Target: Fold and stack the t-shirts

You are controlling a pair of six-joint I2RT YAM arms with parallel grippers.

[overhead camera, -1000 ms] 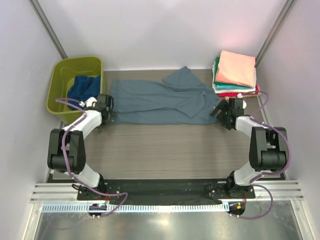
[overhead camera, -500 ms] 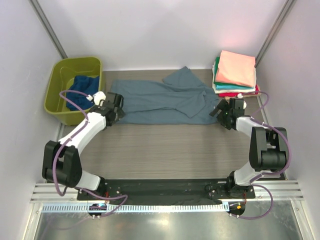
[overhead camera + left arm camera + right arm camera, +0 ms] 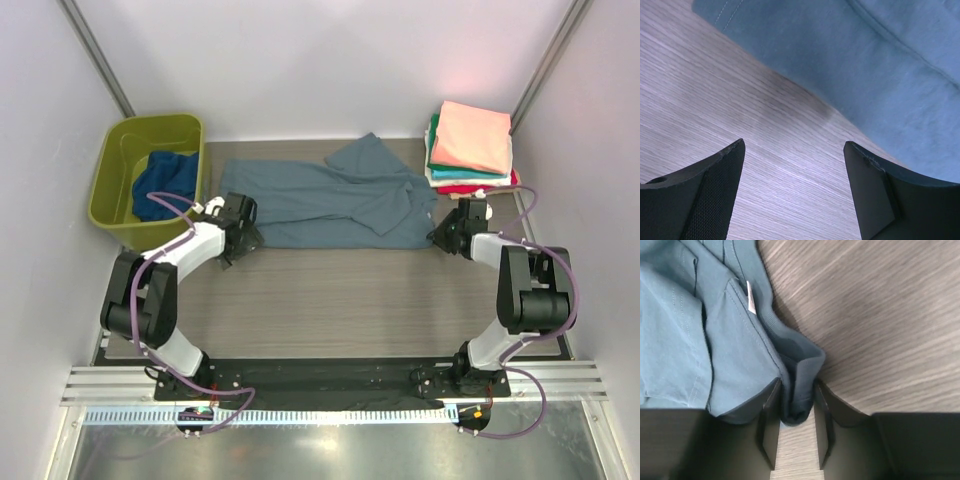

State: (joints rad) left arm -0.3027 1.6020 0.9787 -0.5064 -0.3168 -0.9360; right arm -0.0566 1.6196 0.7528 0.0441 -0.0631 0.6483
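A dusty grey-blue t-shirt (image 3: 320,205) lies spread across the back of the table, one sleeve folded over toward its right end. My right gripper (image 3: 441,236) is at the shirt's near right corner. In the right wrist view it (image 3: 796,392) is shut on a bunched fold of that grey-blue t-shirt (image 3: 690,340), near a white label (image 3: 751,299). My left gripper (image 3: 243,233) is at the near left corner. It (image 3: 792,150) is open over bare wood, with the shirt's edge (image 3: 865,60) just ahead. A navy t-shirt (image 3: 165,180) lies in the tub.
An olive-green tub (image 3: 150,130) stands at the back left. Folded shirts are stacked at the back right, salmon pink (image 3: 472,135) on top, with teal, white and red (image 3: 470,187) below. Walls close in on both sides.
My left gripper has moved right, from beside the tub to the shirt's near left corner. My right gripper has stayed at the shirt's corner and closed on the cloth.
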